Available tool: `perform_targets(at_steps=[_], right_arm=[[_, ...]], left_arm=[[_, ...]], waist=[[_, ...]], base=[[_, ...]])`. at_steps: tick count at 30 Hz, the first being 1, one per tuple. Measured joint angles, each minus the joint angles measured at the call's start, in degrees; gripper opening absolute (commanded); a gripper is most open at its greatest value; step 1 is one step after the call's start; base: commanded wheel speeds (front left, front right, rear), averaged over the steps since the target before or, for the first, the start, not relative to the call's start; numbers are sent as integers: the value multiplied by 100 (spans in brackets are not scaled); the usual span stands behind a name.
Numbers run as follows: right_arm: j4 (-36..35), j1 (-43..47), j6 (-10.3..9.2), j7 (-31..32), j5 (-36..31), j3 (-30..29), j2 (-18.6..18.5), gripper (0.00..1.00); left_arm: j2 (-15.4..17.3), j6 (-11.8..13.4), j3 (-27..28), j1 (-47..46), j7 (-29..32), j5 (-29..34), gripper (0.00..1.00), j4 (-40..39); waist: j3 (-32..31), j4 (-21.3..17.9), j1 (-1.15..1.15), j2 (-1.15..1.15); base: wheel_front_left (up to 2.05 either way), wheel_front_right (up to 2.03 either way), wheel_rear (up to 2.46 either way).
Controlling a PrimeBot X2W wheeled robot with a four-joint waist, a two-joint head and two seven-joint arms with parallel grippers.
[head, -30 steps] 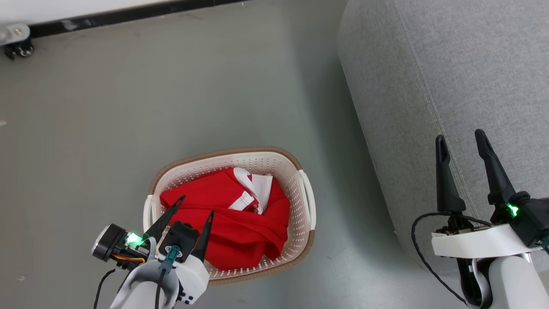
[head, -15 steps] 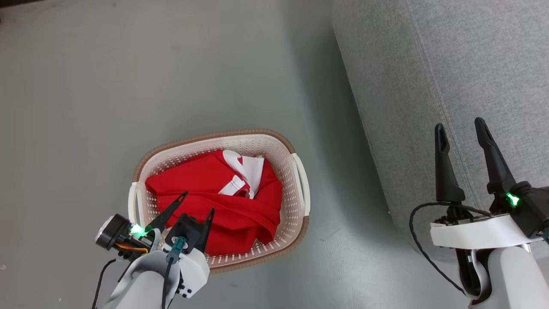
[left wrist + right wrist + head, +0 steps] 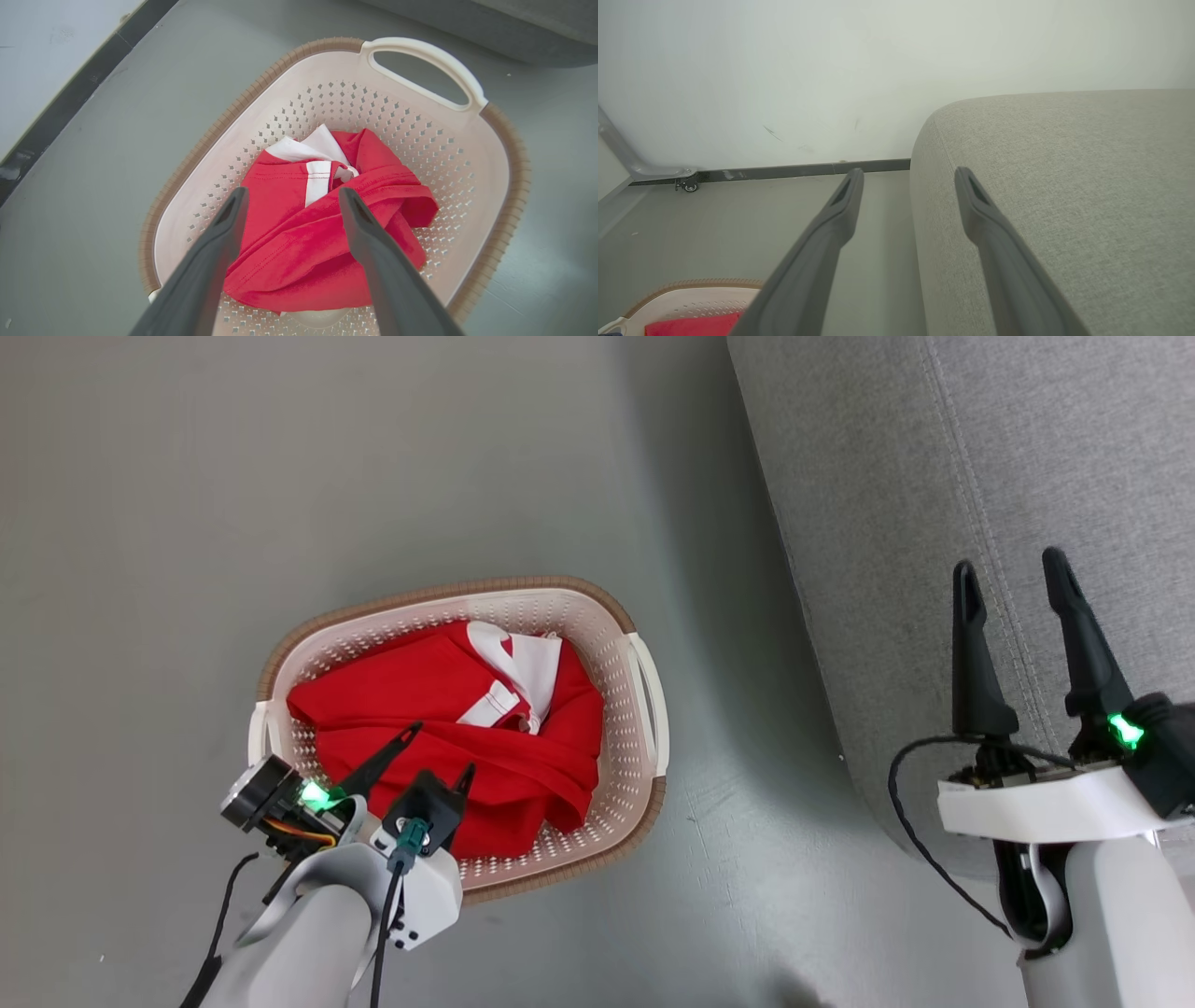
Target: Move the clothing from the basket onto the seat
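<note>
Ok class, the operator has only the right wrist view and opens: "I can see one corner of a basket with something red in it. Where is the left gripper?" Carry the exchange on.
Observer: The left gripper hangs over the near end of the cream-white perforated plastic basket, above the bright red clothing.
Operator: Has it taken hold of the cloth?
Observer: No. In the left wrist view its fingers stand wide apart over a red fold, with nothing pinched between them.
Operator: Is everything in there red?
Observer: Not quite. White trim shows on top of the pile, on the side towards the basket's white handle.
</note>
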Motion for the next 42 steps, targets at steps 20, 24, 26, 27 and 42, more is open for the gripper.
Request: perform_targets(at_steps=[20,24,26,27,42], right_arm=[[-64,-448,0,-1,152,35,-1,100],[-80,-453,0,-1,153,30,-2,100],[-98,-456,0,-1,157,30,-1,100],[-102,-458,0,-1,164,30,-1,100],[-218,-813,0,-9,202,32,-5,100]], left_arm=[[138,-8,-336,-651,-47,419,100,676],[131,-8,-425,-694,-47,510,100,739],[129,-8,-488,-783,-47,552,100,800],[130,-13,-510,-848,-47,569,100,831],[2,-57,-797,-1410,-41,904,100,1111]], waist=[[636,-143,0,0],[764,-173,-1,0],[829,-186,0,0],[862,-193,0,0],[1277,-192,0,0]], base=[[0,0,0],[0,0,0],[0,0,0],[0,0,0],[0,0,0]])
